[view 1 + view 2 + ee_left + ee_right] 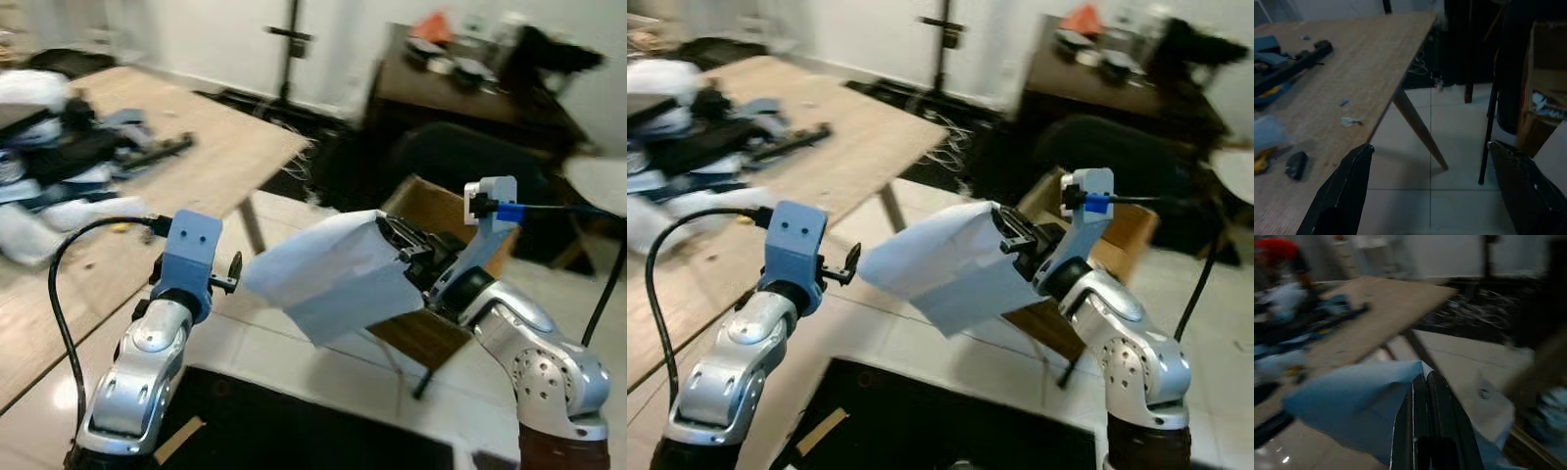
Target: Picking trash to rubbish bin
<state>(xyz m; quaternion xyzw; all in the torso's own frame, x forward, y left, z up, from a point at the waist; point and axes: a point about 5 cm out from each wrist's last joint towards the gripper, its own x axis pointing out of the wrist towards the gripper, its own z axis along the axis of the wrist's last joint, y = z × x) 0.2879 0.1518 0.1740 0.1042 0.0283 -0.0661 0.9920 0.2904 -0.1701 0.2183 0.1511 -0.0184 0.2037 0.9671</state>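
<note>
right hand (400,245) is pinching a big sheet of paper (328,274) mid-air near the cardboard box (431,211), left hand (1430,186) wide open, so the floppy sheet could catch the box rim and miss

Right fingers (1422,396) pinched (left fingers (1342,191) spread).

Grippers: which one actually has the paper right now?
The right gripper: its black fingers are pinched shut on the pale blue paper sheet, held in the air. The left gripper hangs open beside the wooden table, with nothing between its fingers.
</note>
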